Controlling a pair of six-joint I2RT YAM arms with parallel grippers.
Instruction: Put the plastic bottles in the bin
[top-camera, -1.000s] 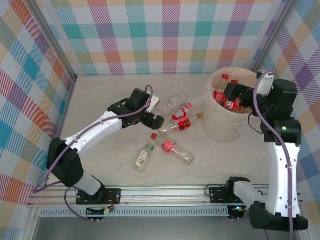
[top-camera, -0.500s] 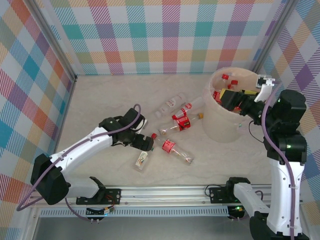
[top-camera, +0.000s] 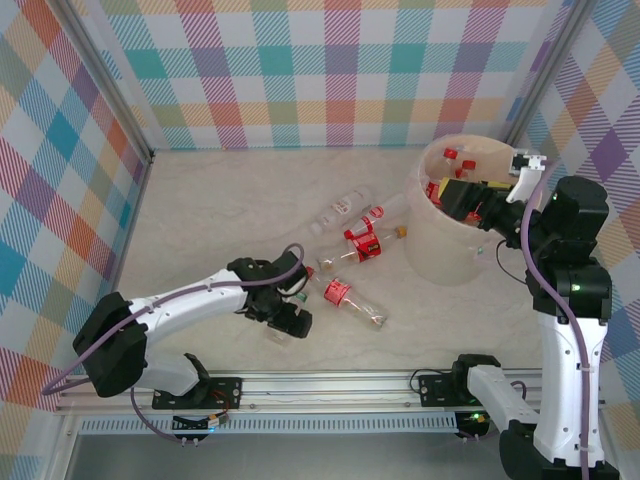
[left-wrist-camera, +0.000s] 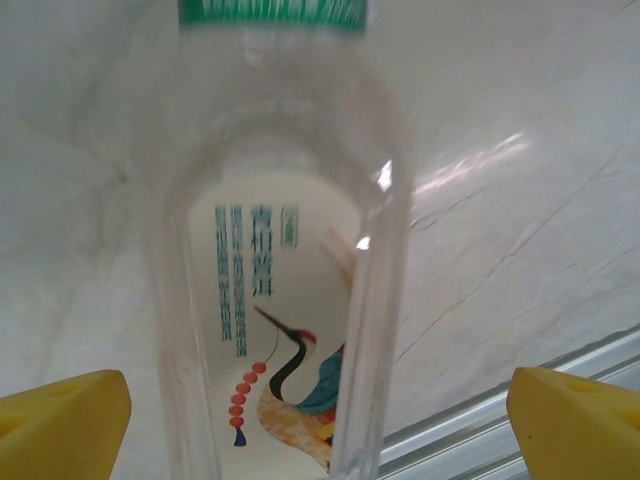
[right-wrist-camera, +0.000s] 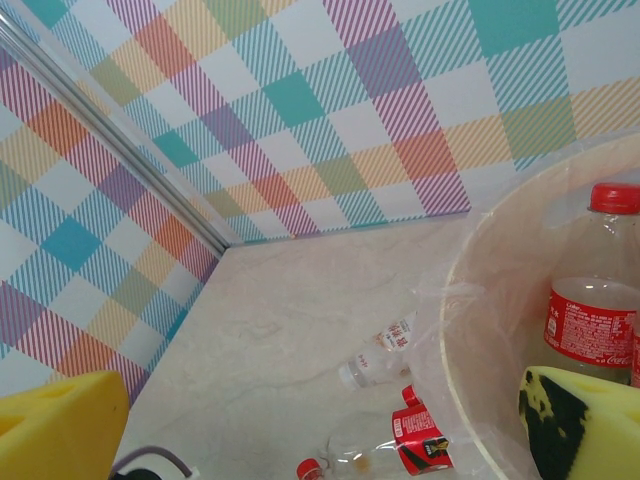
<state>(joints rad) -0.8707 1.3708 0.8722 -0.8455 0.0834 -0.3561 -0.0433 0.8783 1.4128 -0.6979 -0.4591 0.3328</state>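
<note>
Plastic bottles lie in a loose scatter on the pale marbled table (top-camera: 200, 220), to the left of the large round translucent-white plastic bin (top-camera: 452, 262), which stands at the far right near the checked wall. One of them, a clear bottle with a green cap and a white label bearing a crane drawing (left-wrist-camera: 280, 300), lies on its side near the front rail, and the left gripper (top-camera: 290, 316) is low over it. In the left wrist view its yellow fingertips (left-wrist-camera: 62, 420) stand wide apart on either side of the bottle's body. Table shows between each pad and the plastic, so the jaws are open and not touching it. Just beyond lies a clear bottle with a red label and red cap (top-camera: 342, 293). Farther on are a crushed red-labelled bottle (top-camera: 362, 245) and a clear white-labelled bottle (top-camera: 340, 210). The right gripper (top-camera: 455, 195) hangs over the bin's mouth, its jaws spread wide and empty in the right wrist view. Inside the bin sits a red-capped, red-labelled bottle (right-wrist-camera: 590, 300).
</note>
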